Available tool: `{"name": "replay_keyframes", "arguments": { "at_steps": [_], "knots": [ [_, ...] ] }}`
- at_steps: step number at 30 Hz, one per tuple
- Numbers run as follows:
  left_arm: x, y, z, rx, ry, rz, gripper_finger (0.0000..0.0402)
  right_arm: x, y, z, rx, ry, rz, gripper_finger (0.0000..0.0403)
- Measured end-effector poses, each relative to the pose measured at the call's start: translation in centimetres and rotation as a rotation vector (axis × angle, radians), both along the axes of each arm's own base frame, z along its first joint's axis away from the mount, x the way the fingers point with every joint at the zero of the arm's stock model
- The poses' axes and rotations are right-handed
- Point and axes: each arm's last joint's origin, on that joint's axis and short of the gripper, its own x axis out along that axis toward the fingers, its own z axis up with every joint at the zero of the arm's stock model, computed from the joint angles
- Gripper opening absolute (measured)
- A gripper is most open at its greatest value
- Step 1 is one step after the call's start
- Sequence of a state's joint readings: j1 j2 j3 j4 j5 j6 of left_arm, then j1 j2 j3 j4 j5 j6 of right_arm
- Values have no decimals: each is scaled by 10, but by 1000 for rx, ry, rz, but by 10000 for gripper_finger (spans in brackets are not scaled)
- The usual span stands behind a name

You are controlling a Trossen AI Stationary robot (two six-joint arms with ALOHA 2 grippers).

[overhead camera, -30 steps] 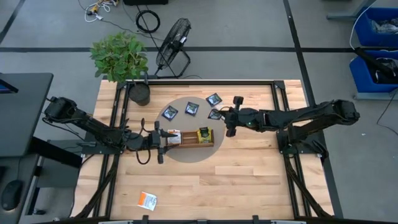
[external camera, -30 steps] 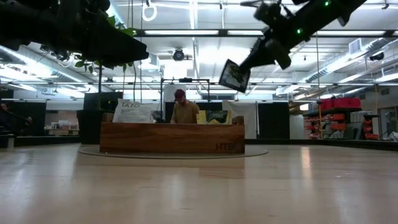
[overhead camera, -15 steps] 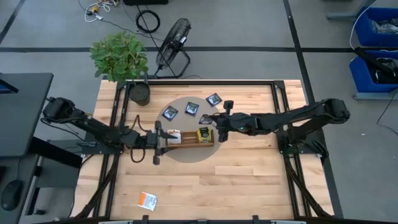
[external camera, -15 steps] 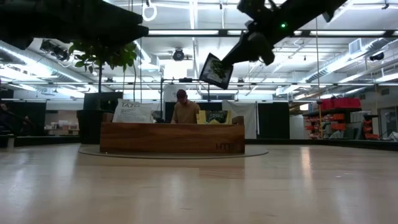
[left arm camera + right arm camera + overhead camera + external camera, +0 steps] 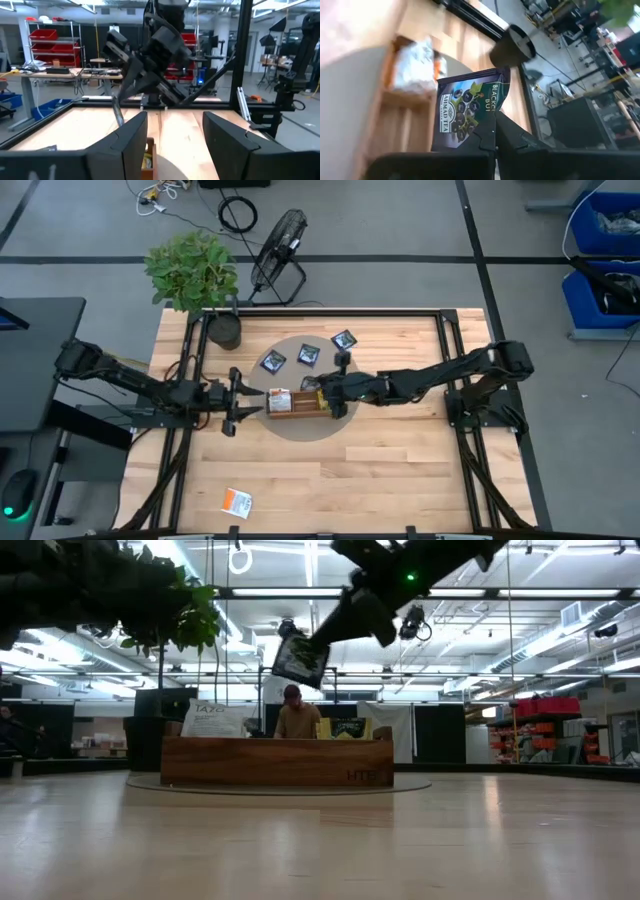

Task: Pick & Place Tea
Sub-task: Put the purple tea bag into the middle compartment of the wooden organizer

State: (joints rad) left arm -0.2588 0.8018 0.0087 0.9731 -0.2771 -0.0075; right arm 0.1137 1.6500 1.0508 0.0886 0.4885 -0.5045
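High view: right end effector (image 5: 322,387) over the wooden tray (image 5: 305,407) on the table (image 5: 400,470); left end effector (image 5: 238,398) at the tray's 9 o'clock end; three dark sachets (image 5: 304,356) lie at its 12 o'clock; low view: held navy sachet (image 5: 299,658) hangs above the tray; left wrist view: left fingers (image 5: 125,145) spread apart, empty; right wrist view: right fingers (image 5: 515,137) clamp the navy sachet above the tray's compartments.

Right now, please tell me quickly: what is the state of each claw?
Left claw: open, holding nothing, beside the wooden tray's left end.
Right claw: shut on a dark navy tea sachet, above the tray.
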Motion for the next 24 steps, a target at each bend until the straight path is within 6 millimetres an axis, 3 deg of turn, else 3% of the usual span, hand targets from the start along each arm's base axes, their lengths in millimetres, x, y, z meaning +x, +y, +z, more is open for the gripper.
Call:
{"name": "replay_keyframes", "arguments": {
  "at_steps": [9,24],
  "knots": [
    [-2,0,0,14,19,0,197,42,10,-17,6,148,-42,0],
    [-2,0,-2,1,29,-2,197,48,12,-34,15,233,-39,0]
  ]
}}
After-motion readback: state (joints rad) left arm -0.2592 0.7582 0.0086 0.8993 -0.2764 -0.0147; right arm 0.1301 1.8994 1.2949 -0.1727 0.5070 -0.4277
